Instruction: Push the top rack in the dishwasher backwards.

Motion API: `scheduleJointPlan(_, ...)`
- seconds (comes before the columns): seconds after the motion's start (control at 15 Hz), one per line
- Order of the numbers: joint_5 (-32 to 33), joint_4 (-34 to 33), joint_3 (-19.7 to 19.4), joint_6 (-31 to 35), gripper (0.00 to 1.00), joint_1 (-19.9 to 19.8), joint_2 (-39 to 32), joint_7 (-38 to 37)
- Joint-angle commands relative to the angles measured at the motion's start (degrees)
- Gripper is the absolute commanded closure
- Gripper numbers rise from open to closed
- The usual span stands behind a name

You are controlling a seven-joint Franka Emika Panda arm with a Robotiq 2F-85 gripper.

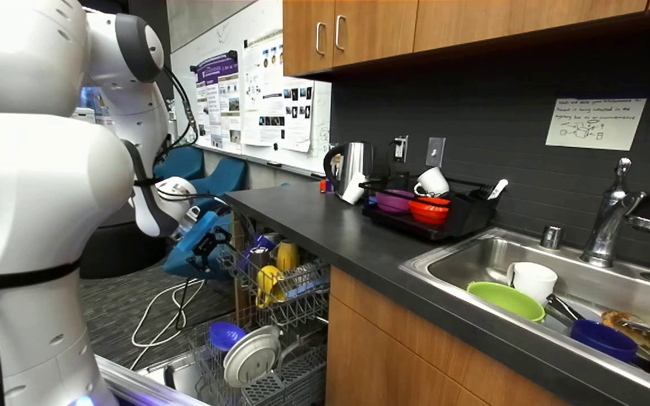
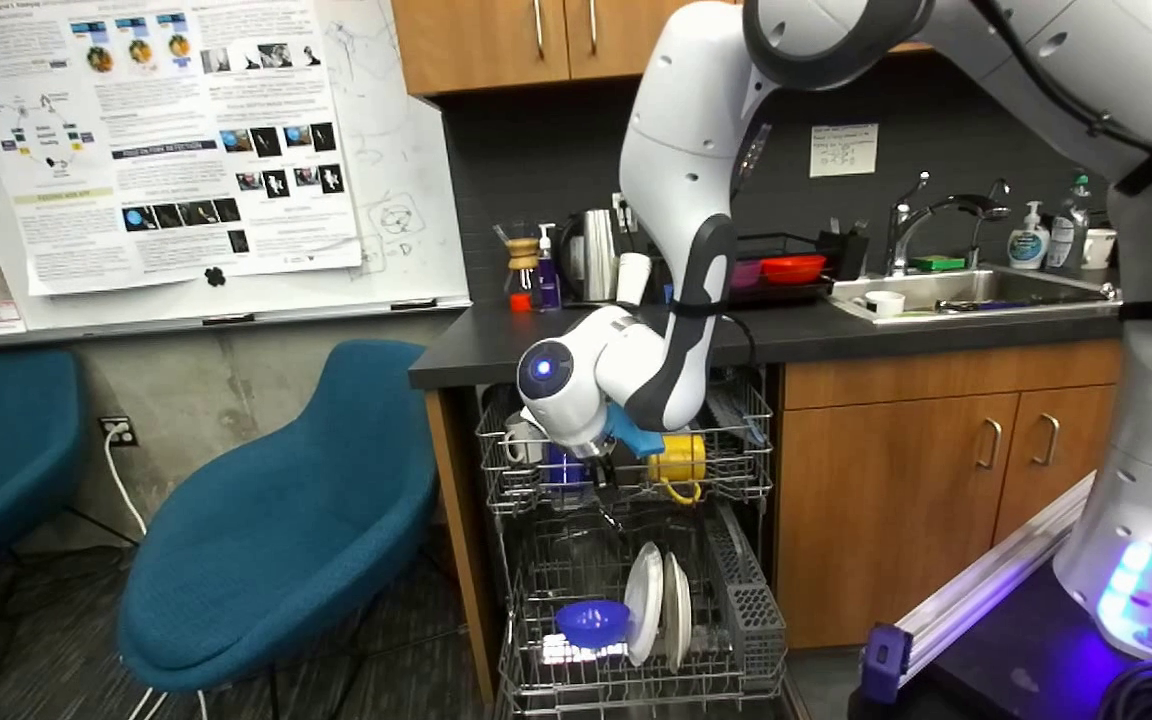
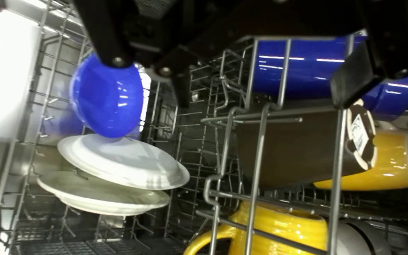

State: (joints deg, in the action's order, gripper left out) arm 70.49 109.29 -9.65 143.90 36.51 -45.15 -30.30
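Closest to the wrist camera, the gripper is held unclenched, its fingers parted widely. Between and below them, grey wires of the top rack are seen, with a brown cup, a blue cup and two yellow cups behind. Whether a wire is touched by either finger cannot be made out in the dark part of that view. In both exterior views, the top rack is shown standing partly out of the dishwasher, above the lower rack, where plates and a blue bowl are held. By the bent arm, the gripper is held tilted downward at the front of the top rack. On the desk above, a kettle and a black dish drainer are set; in the sink, a green bowl and a white mug are held.
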Motion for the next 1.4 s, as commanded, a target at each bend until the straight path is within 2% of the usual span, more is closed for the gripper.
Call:
scheduleJointPlan(0.0,4.33,-4.77,2.98,-6.09,0.0,-6.13,0.09,-0.05)
scheduleJointPlan(0.27,6.92,-6.34,7.82,-9.38,0.0,-11.44,0.0,-0.04)
scheduleJointPlan(0.73,4.79,3.5,16.99,-4.57,0.0,-16.24,2.66,0.42)
scheduleJointPlan(0.93,5.56,5.49,18.55,-4.31,0.0,-15.75,2.53,-0.69)
scheduleJointPlan(1.33,7.36,1.89,17.98,-6.48,0.0,-15.0,0.63,-0.31)
